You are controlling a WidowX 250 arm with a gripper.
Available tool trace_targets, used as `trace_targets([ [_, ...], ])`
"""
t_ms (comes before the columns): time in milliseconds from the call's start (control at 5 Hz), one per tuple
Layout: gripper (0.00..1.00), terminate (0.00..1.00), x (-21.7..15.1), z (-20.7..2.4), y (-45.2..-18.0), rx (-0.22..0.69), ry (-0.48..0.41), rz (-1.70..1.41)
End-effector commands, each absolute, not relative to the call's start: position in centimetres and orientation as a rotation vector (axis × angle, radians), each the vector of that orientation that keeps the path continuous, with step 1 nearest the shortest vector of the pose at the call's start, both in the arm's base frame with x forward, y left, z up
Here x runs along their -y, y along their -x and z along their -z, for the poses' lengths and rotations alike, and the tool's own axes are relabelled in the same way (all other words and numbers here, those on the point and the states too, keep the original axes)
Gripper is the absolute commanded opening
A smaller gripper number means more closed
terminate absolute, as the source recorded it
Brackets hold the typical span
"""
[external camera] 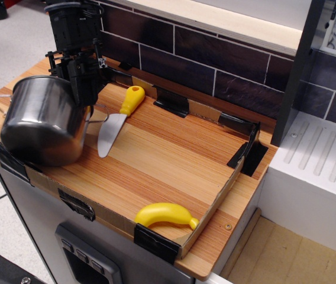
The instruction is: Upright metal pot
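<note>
At the bench's [174,160] left end, the metal pot [44,121] is tipped well over, mouth facing away, gripper [80,89] jaws clenched on its rim.

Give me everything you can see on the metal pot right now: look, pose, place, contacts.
The metal pot is shiny stainless steel, cylindrical, with thin wire loop handles near its rim. It sits at the left end of the wooden board, tilted strongly. The gripper reaches down at its far rim; the grip itself is hidden. The knife lies just right of it. Its base does not rest flat.
</note>
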State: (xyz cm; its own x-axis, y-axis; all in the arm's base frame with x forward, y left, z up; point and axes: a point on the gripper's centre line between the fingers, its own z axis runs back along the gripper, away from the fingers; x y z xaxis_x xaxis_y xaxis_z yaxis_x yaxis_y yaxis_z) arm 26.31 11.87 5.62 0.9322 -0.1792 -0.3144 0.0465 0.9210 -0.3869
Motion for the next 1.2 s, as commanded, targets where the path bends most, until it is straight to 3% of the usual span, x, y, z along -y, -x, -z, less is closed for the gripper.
trace_targets([
  [0, 0.0, 0.0, -12.7, -10.3, -25.9, -0.128, 0.166, 0.116],
  [200, 0.0, 0.0, -12.5, -11.7, -26.0, 0.021, 0.097, 0.071],
  [600, 0.0, 0.0, -8.2, -13.1, -27.7, 0.388, -0.007, -0.012],
  [800, 0.0, 0.0, -5.0, -13.9, -29.5, 0.516, -0.029, -0.061],
  [1000, 0.0, 0.0, -2.0, -13.9, -31.2, 0.568, -0.045, -0.071],
])
